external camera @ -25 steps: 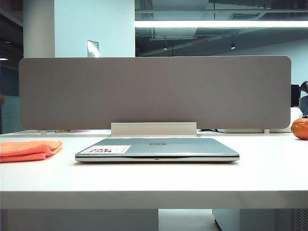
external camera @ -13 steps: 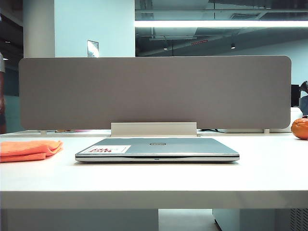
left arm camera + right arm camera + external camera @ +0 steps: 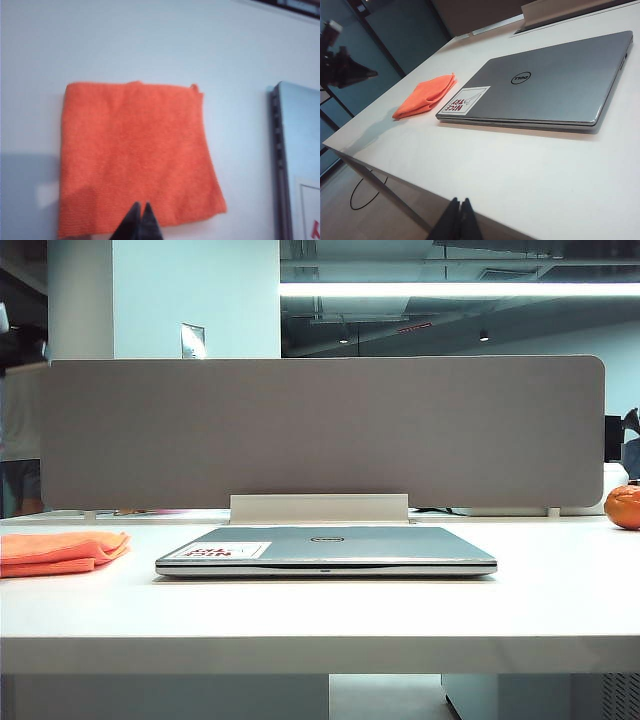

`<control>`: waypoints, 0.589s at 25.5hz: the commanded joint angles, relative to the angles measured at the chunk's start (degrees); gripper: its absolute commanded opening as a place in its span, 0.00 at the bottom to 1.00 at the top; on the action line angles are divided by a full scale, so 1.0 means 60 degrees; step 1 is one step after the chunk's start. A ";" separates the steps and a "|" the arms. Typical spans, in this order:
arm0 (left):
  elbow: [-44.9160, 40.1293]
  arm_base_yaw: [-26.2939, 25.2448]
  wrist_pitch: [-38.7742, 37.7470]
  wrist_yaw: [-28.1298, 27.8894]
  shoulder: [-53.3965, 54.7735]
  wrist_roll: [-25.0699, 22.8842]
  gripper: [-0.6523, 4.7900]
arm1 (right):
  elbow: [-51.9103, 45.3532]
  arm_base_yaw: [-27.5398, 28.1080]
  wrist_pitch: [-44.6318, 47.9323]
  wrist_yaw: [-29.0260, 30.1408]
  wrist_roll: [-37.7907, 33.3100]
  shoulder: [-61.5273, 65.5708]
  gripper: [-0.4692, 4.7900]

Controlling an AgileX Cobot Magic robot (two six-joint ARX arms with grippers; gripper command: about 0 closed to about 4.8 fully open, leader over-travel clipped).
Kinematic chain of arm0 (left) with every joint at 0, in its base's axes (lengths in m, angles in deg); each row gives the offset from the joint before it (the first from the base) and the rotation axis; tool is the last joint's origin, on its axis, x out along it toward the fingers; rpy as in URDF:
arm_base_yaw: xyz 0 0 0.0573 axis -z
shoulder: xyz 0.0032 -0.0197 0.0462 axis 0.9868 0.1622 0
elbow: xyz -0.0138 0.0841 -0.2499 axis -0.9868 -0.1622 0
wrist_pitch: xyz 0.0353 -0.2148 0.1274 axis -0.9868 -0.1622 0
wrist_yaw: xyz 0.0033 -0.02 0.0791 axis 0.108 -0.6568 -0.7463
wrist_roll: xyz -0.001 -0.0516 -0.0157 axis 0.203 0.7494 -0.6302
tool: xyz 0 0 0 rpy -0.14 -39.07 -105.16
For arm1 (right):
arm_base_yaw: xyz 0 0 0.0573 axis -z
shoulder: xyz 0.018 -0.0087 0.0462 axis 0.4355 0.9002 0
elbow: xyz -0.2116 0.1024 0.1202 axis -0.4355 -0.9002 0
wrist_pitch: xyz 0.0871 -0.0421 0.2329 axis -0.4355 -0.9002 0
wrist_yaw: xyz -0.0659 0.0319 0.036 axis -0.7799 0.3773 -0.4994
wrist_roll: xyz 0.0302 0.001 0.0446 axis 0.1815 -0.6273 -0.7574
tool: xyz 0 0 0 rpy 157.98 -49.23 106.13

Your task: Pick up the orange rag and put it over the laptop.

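Orange rag (image 3: pixel 137 155) folded flat, closed left claw (image 3: pixel 139 210) above

The laptop (image 3: pixel 326 549) lies shut and flat in the middle of the white bench (image 3: pixel 320 615). In front of it the bench is bare out to the near edge. Just behind it a grey divider panel (image 3: pixel 322 432) stands upright and walls off the back. To its left the folded orange rag (image 3: pixel 60 551) lies low with a bare strip between. Far to its right an orange ball (image 3: pixel 624 507) sits at the edge. The left pincer (image 3: pixel 140 222), tips together, hangs above the rag; the right pincer (image 3: pixel 459 220), also pressed together, hangs off the bench edge.
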 commanded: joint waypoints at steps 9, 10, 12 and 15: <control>0.0452 -0.1337 0.0066 0.0969 0.1475 0.1042 0.41 | -0.0029 0.0004 0.0131 -0.0011 -0.0022 -0.0015 0.08; 0.0452 -0.1563 0.0087 0.1162 0.1617 0.1045 0.41 | -0.0029 0.0004 0.0131 -0.0011 -0.0022 -0.0015 0.08; 0.0452 -0.1730 0.0098 0.1472 0.1752 0.1045 0.41 | -0.0029 0.0004 0.0131 -0.0015 -0.0022 -0.0015 0.08; 0.0452 -0.1905 0.0193 0.1920 0.2175 0.1045 0.48 | -0.0029 0.0004 0.0127 -0.0011 -0.0022 -0.0015 0.08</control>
